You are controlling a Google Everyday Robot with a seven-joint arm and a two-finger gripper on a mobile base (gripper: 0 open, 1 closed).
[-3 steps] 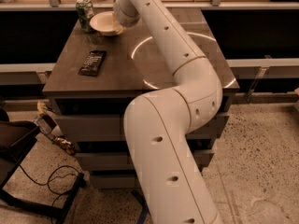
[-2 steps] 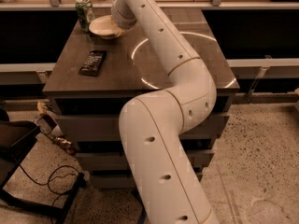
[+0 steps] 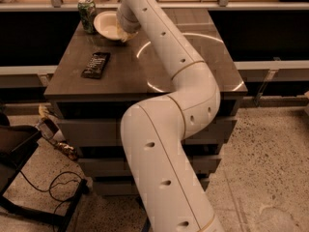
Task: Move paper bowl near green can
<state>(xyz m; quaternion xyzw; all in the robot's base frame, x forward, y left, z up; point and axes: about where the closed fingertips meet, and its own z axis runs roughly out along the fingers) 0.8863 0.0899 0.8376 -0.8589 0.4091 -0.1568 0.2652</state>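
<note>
One big white arm fills most of the shot, reaching over the dark table to its far left corner. The gripper is down at the right rim of the bowl, mostly hidden behind the wrist, so I can't tell how open it is or whether it's got hold of anything. The bowl sits upright on the table, just right of the can, which stands at the far left edge. A dark snack bar lies flat nearer, well apart from both.
</note>
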